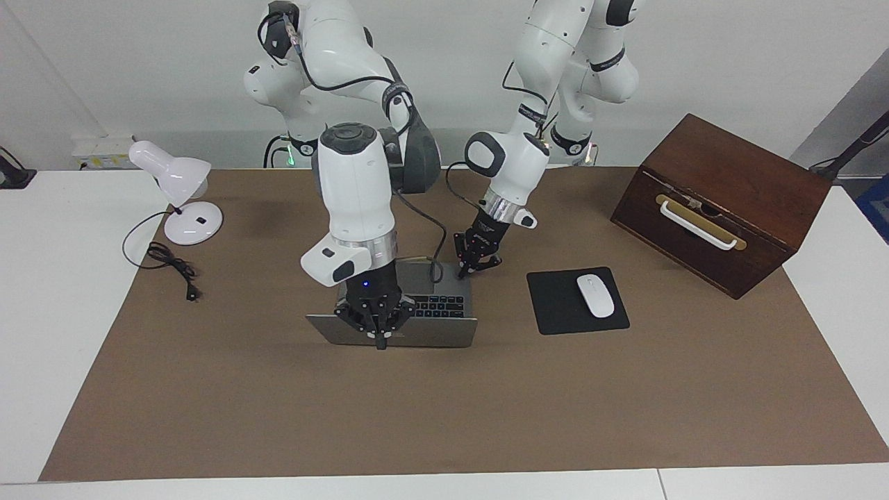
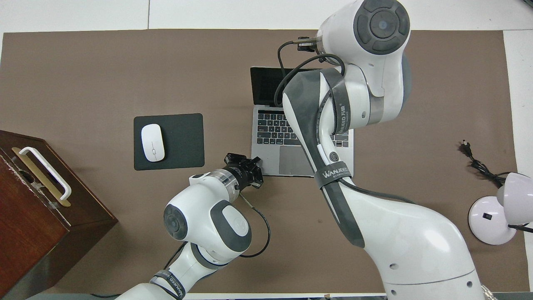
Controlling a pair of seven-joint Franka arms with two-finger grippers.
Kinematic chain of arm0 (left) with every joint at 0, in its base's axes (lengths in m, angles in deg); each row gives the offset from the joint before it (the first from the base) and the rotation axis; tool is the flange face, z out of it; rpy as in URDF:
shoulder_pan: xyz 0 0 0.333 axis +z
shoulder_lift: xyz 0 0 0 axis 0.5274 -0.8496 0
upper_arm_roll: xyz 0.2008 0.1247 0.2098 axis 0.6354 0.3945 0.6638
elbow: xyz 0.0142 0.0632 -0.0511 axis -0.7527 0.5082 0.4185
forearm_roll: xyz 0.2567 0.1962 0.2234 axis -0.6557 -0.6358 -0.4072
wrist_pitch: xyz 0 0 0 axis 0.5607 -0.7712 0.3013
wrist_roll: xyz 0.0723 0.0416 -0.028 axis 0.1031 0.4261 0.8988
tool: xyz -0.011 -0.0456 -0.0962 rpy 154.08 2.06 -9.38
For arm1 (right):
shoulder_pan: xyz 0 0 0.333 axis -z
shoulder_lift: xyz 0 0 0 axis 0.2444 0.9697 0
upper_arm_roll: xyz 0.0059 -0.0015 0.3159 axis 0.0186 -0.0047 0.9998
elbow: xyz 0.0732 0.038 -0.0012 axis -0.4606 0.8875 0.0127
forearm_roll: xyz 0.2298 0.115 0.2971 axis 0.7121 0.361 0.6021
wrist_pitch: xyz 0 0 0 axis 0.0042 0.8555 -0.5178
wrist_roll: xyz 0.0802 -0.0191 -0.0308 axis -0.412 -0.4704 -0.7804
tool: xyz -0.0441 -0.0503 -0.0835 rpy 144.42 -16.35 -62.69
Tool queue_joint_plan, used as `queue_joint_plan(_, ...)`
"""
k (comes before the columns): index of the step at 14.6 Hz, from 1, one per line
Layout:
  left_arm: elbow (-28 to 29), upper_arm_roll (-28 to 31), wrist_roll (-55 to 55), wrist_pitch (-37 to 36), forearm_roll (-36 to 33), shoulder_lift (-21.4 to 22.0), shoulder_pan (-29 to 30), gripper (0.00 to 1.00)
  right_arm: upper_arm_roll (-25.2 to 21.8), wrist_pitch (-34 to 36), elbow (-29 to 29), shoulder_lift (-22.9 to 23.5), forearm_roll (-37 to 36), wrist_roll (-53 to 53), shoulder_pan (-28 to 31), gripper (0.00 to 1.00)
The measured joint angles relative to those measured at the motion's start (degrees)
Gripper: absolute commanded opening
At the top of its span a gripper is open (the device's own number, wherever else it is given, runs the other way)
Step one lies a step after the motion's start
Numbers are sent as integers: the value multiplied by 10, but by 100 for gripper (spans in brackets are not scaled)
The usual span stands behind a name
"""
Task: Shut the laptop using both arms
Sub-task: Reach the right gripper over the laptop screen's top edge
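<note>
Laptop (image 1: 417,326): open, mid-bench on the brown mat, keys toward the robots, lid leaning away from them; beside the pad (image 1: 555,309) and mouse (image 1: 595,296), which lie toward the left arm's end.

Right tool (image 1: 380,342): fingertips together, holding nothing, at the lid's top edge, about mid-width. It seems still short of the back of the lid, though the overhead view hides the gap under the arm.

Left tool (image 1: 464,274): fingertips together, empty, on the base corner nearest the robots, at the pad's side of the trackpad (image 2: 293,160).

Step in hand: I judge the lid push is about to start; the lid stands well open.

Doing it well: the right tool should push the top edge toward the robots and follow the lid's arc downward, keeping contact near mid-width so the lid does not twist. The left tool should press down steadily so the base neither slides nor tips, then lift clear of the corner before the lid lands.

Risk: the tip may slip off the thin edge; slow near the end to avoid a slam.

Elsewhere: lamp (image 1: 177,191) at the right arm's end, wooden box (image 1: 722,201) at the left arm's end, both well apart from the work.
</note>
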Motion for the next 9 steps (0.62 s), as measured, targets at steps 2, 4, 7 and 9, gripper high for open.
queue_joint_plan(2, 0, 0, 0, 0, 0, 0, 0, 0, 0, 4, 4, 0, 6, -2, 0, 0)
queue_joint_plan(4, 0, 0, 0, 1, 0, 0, 0, 0, 0, 10, 10, 0, 17, -4, 0, 0)
queue_joint_plan(7, 0, 0, 0, 1, 0, 0, 0, 0, 0, 40, 16, 0, 41, -17, 0, 0)
queue_joint_plan(9, 0, 0, 0, 1, 0, 0, 0, 0, -2, 64, 15, -1, 56, -19, 0, 0)
